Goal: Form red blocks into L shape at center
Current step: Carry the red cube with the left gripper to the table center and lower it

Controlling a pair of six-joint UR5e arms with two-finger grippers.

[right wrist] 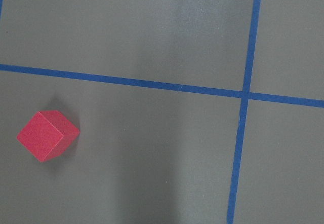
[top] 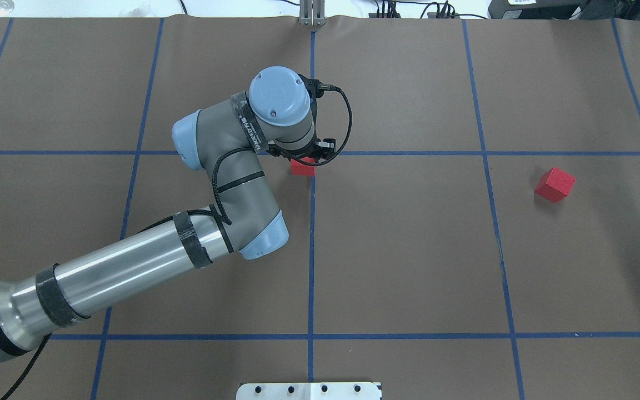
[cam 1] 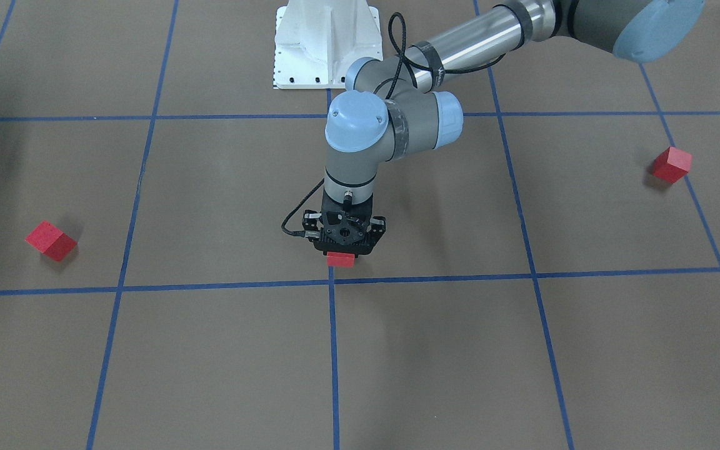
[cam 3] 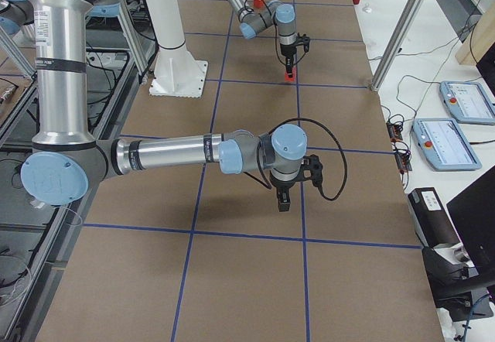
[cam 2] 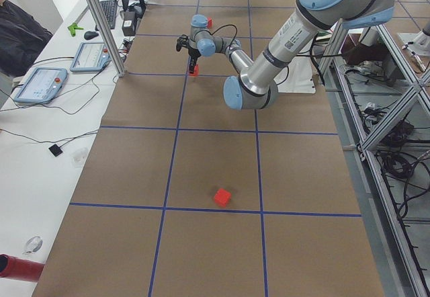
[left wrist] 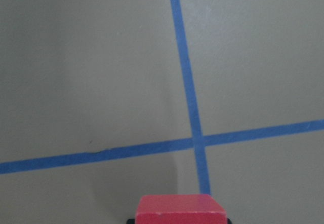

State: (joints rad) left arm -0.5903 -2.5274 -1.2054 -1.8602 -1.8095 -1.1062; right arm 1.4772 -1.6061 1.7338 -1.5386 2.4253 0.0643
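Observation:
My left gripper [cam 1: 341, 252] points straight down and is shut on a red block [cam 1: 340, 259], holding it low just on the robot's side of the center crossing [cam 1: 332, 282]. The left wrist view shows this block [left wrist: 181, 209] at the bottom edge with the crossing [left wrist: 197, 142] ahead of it. A second red block [cam 1: 50, 240] lies on the robot's right and also shows in the right wrist view [right wrist: 47, 135]. A third red block [cam 1: 671, 164] lies far on the robot's left. My right gripper [cam 3: 284, 200] hangs over the table; I cannot tell whether it is open or shut.
The white robot base plate [cam 1: 325, 44] stands at the robot's edge of the brown gridded surface [cam 1: 435, 362]. Pendants and cables lie on the white bench [cam 2: 47, 109] beyond the far edge. A metal frame post [cam 3: 398, 36] stands at that edge.

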